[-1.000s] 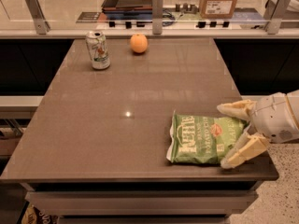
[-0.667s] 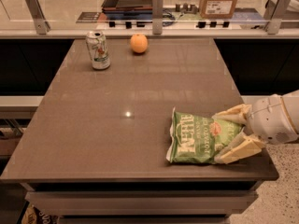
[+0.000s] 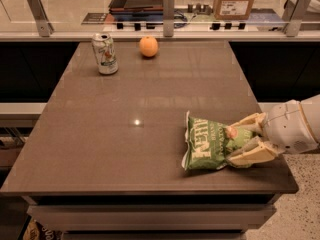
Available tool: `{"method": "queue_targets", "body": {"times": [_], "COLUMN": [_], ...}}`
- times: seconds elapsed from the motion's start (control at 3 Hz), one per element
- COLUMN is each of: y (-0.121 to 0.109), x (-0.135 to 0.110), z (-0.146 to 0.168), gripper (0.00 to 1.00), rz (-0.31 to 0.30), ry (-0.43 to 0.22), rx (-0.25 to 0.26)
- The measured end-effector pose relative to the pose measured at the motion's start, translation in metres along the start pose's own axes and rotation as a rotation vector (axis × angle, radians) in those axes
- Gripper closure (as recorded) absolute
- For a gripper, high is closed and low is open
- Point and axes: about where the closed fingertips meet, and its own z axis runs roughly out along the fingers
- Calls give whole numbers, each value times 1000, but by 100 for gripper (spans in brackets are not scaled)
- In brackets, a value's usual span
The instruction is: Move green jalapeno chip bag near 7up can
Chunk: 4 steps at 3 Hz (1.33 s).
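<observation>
Gripper (image 3: 231, 145) position, camera view: at the right front of the table (image 3: 125, 134), reaching in from the right edge. Its two fingers (image 3: 250, 156) straddle the right end of the green jalapeno chip bag (image 3: 202, 144), one on the far side and one on the near side. The jaws appear to be closed onto that end, though a firm pinch cannot be confirmed from this angle.

Bag location: lying flat near the right front corner. The 7up can (image 3: 105, 54) stands upright at the far left, well apart from the bag. An orange (image 3: 148, 46) sits near the can, to its right.

Hazards:
- A pinch on one end only may let the crinkly film slip out, or let the free end sag and drag on the table.
- The bag is much larger than the can, so a low or overshot approach could tip the can or roll the orange.

Bag orientation: the long axis runs roughly left to right. One crimped end points left, toward the table's middle. The other end lies between the fingers, and the printed face is up.
</observation>
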Motion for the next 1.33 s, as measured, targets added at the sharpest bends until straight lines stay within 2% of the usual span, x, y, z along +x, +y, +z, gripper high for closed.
{"method": "queue_targets", "body": {"times": [0.33, 1.33], "y": [0, 0], "x": [0, -1], "z": [0, -1], "gripper": [100, 100], "rz": [0, 0], "ry": [0, 0], "rx": [0, 0]}}
